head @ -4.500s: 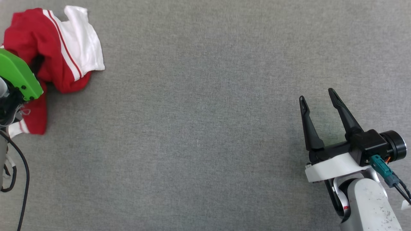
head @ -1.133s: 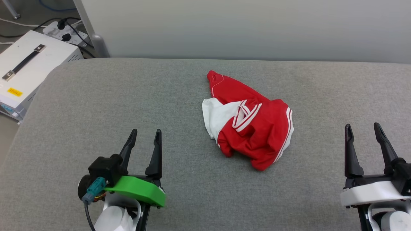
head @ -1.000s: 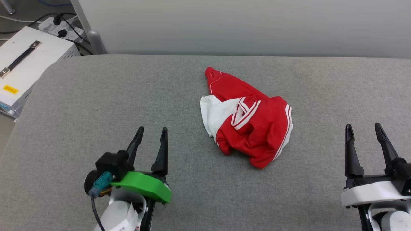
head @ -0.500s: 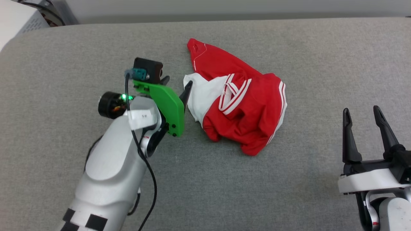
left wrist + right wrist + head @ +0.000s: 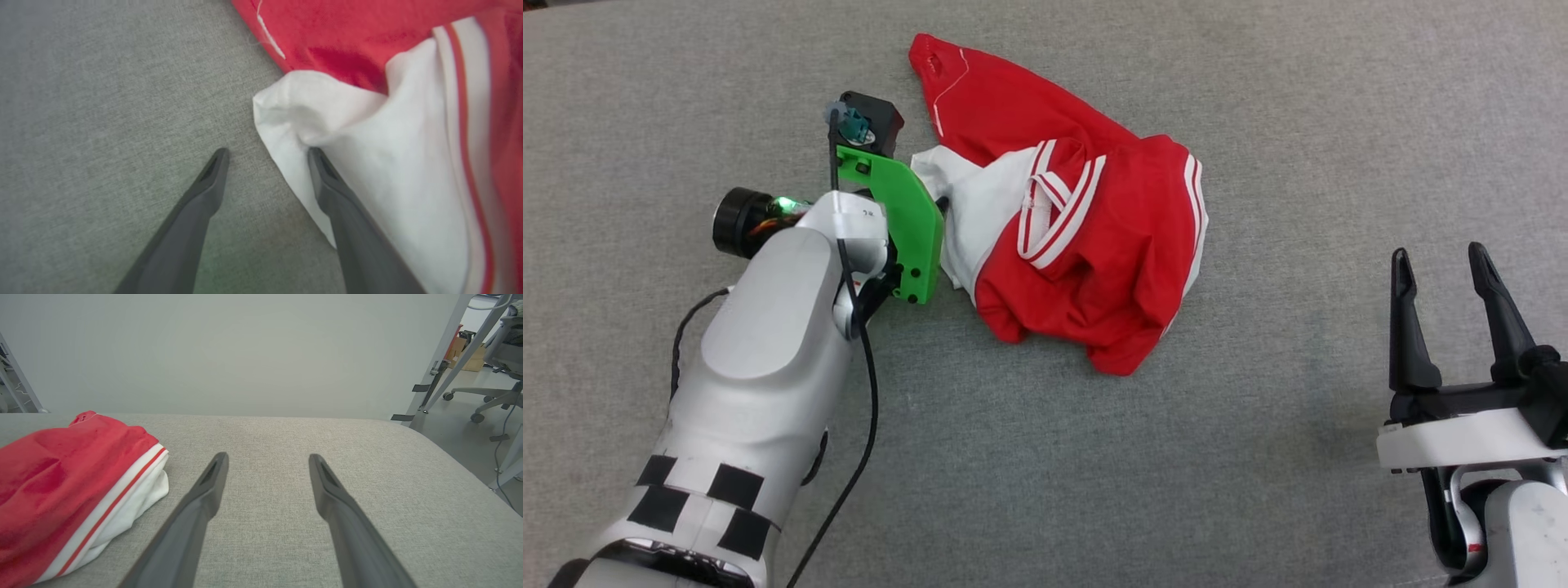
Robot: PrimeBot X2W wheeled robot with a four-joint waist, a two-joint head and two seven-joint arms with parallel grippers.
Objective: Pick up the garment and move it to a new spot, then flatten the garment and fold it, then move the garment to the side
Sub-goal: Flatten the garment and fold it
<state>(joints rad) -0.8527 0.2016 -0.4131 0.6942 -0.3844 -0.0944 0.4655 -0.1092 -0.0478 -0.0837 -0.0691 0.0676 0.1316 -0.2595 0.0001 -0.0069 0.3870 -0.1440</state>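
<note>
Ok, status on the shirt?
Left pincer open, one finger on the white sleeve. Right pincer open, empty. Red-and-white jersey shirt crumpled on grey fabric surface. Nothing blocking.

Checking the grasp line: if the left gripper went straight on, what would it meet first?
Probably the white sleeve of the garment; one finger overlaps its edge, though depth is unclear.

Crumpled red-and-white jersey garment point(image 5: 1086, 269): soft matt cloth, the white sleeve panel the same finish as the red. Grey padded table surface point(image 5: 1258, 98): coarse woven fabric, matt. Left gripper point(image 5: 267, 152) and right gripper point(image 5: 1437, 255): long dark fingers, smooth matt plastic. Green flat bracket point(image 5: 903, 216) at left wrist: smooth plastic, low gloss. White bracket point(image 5: 1462, 437) at right wrist: smooth plastic, matt. Pale grey left forearm shell point(image 5: 768, 343): smooth, semi-gloss.
</note>
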